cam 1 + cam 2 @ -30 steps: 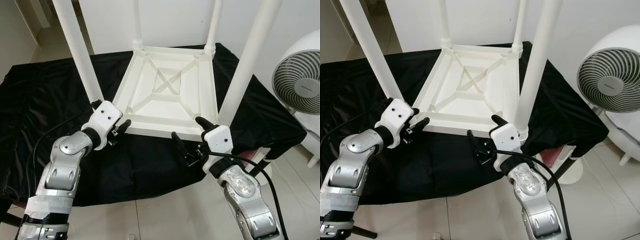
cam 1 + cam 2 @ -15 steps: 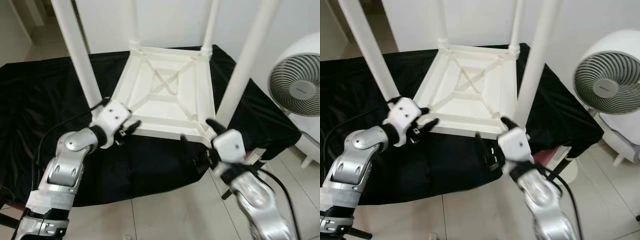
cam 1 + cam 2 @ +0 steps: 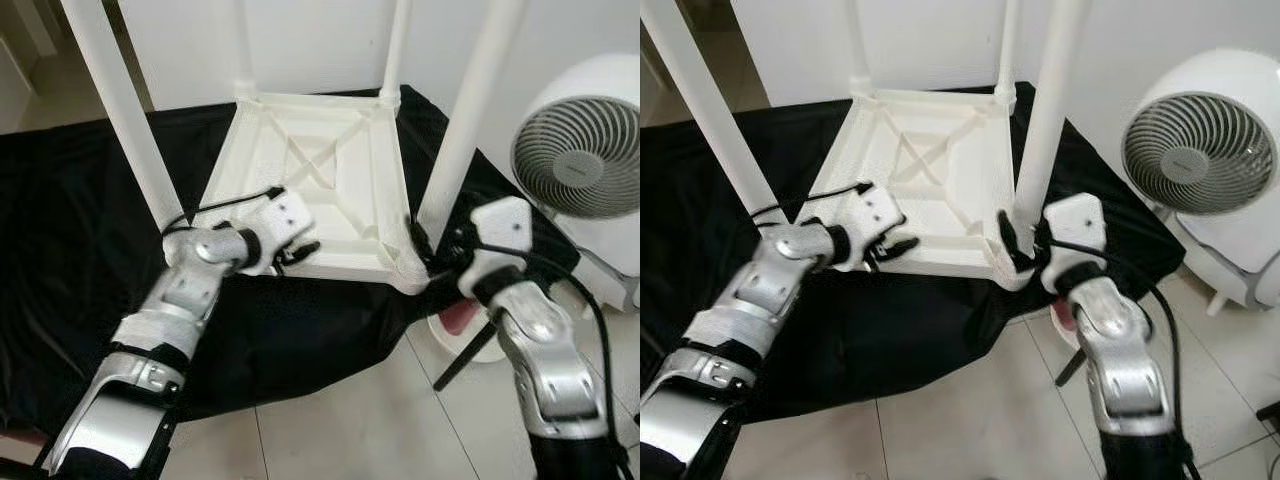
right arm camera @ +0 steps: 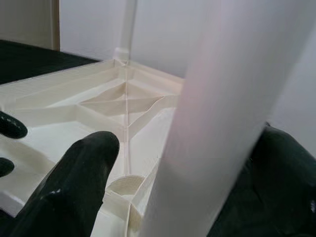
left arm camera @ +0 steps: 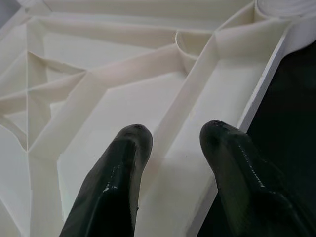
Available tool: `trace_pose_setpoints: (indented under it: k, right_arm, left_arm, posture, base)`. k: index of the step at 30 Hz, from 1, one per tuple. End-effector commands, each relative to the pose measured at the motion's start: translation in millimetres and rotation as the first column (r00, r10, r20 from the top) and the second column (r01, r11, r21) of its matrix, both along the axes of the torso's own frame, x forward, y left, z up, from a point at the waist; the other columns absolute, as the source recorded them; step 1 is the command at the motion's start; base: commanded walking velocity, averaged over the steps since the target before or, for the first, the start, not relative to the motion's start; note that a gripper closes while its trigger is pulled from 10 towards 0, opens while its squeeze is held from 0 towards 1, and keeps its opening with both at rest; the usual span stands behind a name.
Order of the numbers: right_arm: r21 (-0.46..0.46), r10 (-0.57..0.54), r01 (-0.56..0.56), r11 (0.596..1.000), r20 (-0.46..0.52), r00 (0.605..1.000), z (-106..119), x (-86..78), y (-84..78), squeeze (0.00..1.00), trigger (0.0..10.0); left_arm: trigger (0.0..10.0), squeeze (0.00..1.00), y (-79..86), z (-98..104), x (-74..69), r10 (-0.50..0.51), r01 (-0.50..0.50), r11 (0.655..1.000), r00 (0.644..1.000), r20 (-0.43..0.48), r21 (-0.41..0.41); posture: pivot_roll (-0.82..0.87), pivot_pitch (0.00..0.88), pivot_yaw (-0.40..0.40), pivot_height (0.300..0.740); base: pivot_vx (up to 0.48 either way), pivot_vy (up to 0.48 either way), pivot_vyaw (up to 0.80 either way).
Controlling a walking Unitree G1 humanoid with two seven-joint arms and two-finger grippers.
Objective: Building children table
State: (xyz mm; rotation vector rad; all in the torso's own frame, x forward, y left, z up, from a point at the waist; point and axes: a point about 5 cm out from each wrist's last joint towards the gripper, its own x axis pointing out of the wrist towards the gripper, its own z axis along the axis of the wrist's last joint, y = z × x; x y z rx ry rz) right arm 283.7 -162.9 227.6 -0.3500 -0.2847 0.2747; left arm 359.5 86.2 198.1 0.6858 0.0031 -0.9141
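White children table [image 3: 330, 190] inverted on black cloth [image 3: 70, 230], legs up. My left end effector [image 3: 300, 250] at near frame edge; my right end effector [image 3: 425, 250] at near-right leg [image 3: 465, 120] base. Fan [image 3: 580, 160] right.

White children's table [image 3: 320, 190] lies upside down, legs upright.

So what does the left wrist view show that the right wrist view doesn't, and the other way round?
The left wrist view alone shows the left hand up close, its two fingers apart over the near rim of the upturned white table, with black cloth beside that rim. The right wrist view alone shows the right hand with its fingers either side of a white table leg, plus a far leg against the wall. Both show the ribbed underside of the table.
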Motion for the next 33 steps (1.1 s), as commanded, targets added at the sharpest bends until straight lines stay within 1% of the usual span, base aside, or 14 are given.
trace_pose_setpoints:
  k: [1, 3, 12, 13, 14, 16, 17, 23, 28, 29, 30, 31, 32, 33]
  right_arm:
    - [-0.008, -0.011, 0.010, 1.000, -0.039, 0.999, -8.2, -1.1, -1.8, 0.00, 10.0]
    - [-0.008, -0.008, 0.007, 1.000, -0.063, 0.998, -13.3, -6.7, -4.8, 0.00, 10.0]
    - [-0.006, -0.015, 0.015, 1.000, -0.073, 0.997, -14.1, 0.2, -6.1, 0.00, 10.0]
    - [-0.011, 0.001, -0.002, 1.000, -0.070, 0.998, -11.6, 6.6, -2.0, 0.00, 10.0]
    - [-0.033, 0.010, -0.012, 0.999, -0.071, 0.997, -9.6, 14.6, 3.2, 0.00, 10.0]
    - [-0.049, 0.015, -0.019, 0.999, -0.072, 0.997, -8.2, 19.7, 6.5, 0.00, 10.0]
    - [-0.062, 0.024, -0.029, 0.998, -0.080, 0.997, -6.8, 24.2, 11.1, 0.00, 10.0]
    - [-0.043, 0.056, -0.061, 0.997, -0.099, 0.994, -4.0, 30.1, 22.9, 0.00, 10.0]
    - [-0.030, 0.068, -0.072, 0.997, -0.101, 0.993, -3.3, 30.5, 26.9, 0.00, 10.0]
    - [-0.021, 0.076, -0.079, 0.997, -0.101, 0.992, -3.2, 30.6, 28.6, 0.00, 10.0]
    - [-0.021, 0.076, -0.079, 0.997, -0.101, 0.992, -3.2, 30.6, 28.6, 0.00, 10.0]
    - [-0.016, 0.082, -0.084, 0.996, -0.101, 0.992, -3.4, 30.4, 29.8, 0.00, 10.0]
    - [-0.016, 0.082, -0.084, 0.996, -0.101, 0.992, -3.4, 30.4, 29.8, 0.00, 10.0]
    - [-0.014, 0.086, -0.088, 0.996, -0.100, 0.991, -3.5, 31.2, 30.9, 0.00, 10.0]
  left_arm:
    - [10.0, 0.00, 1.7, -6.6, -3.1, -0.044, 0.045, 0.998, 0.998, -0.038, 0.035]
    - [10.0, 0.00, -0.9, -7.9, -3.7, -0.109, 0.111, 0.994, 0.990, -0.087, 0.021]
    - [10.0, 0.00, -13.8, -15.1, 3.2, -0.131, 0.135, 0.990, 0.983, -0.130, 0.024]
    - [9.8, 0.00, -14.3, -15.5, 5.9, -0.132, 0.136, 0.990, 0.981, -0.144, 0.024]
    - [8.7, 0.00, -12.8, -15.2, 7.0, -0.148, 0.155, 0.987, 0.977, -0.157, 0.034]
    - [8.7, 0.00, -11.5, -14.7, 7.6, -0.159, 0.168, 0.985, 0.973, -0.165, 0.043]
    - [10.0, 0.00, -8.5, -15.8, 8.3, -0.154, 0.168, 0.983, 0.975, -0.163, 0.075]
    - [10.0, 0.00, 2.0, -29.0, 4.9, -0.155, 0.185, 0.969, 0.972, -0.178, 0.165]
    - [10.0, 0.00, 6.9, -36.9, 4.4, -0.143, 0.180, 0.964, 0.972, -0.184, 0.198]
    - [5.7, 0.00, 8.4, -39.8, 6.1, -0.123, 0.159, 0.967, 0.976, -0.182, 0.198]
    - [5.7, 0.00, 8.4, -39.8, 6.1, -0.123, 0.159, 0.967, 0.976, -0.182, 0.198]
    - [4.9, 0.00, 9.6, -41.9, 8.3, -0.095, 0.130, 0.972, 0.979, -0.179, 0.198]
    - [4.9, 0.00, 9.6, -41.9, 8.3, -0.095, 0.130, 0.972, 0.979, -0.179, 0.198]
    - [0.0, 0.00, 10.3, -43.1, 10.0, -0.082, 0.117, 0.974, 0.980, -0.179, 0.194]
  posture:
    - [-0.14, 0.134, 0.040, 0.740]
    - [-0.14, 0.137, 0.043, 0.740]
    - [-0.15, 0.151, 0.059, 0.740]
    - [-0.15, 0.156, 0.063, 0.740]
    - [-0.15, 0.160, 0.067, 0.740]
    - [-0.14, 0.160, 0.066, 0.740]
    - [-0.14, 0.161, 0.063, 0.740]
    - [-0.13, 0.159, 0.055, 0.740]
    - [-0.13, 0.157, 0.050, 0.740]
    - [-0.13, 0.152, 0.049, 0.740]
    - [-0.13, 0.152, 0.049, 0.740]
    - [-0.13, 0.152, 0.048, 0.740]
    - [-0.13, 0.152, 0.048, 0.740]
    - [-0.13, 0.149, 0.047, 0.740]
  base:
    - [0.000, 0.000, 0.00]
    - [0.000, 0.000, 0.00]
    - [0.000, 0.000, 0.00]
    - [0.000, 0.000, 0.00]
    - [0.000, 0.000, 0.00]
    - [0.000, 0.000, 0.00]
    - [0.000, 0.000, 0.00]
    - [0.000, 0.000, 0.00]
    - [0.000, 0.000, 0.00]
    - [0.000, 0.000, 0.00]
    - [0.000, 0.000, 0.00]
    - [0.000, 0.000, 0.00]
    - [0.000, 0.000, 0.00]
    - [0.000, 0.000, 0.00]
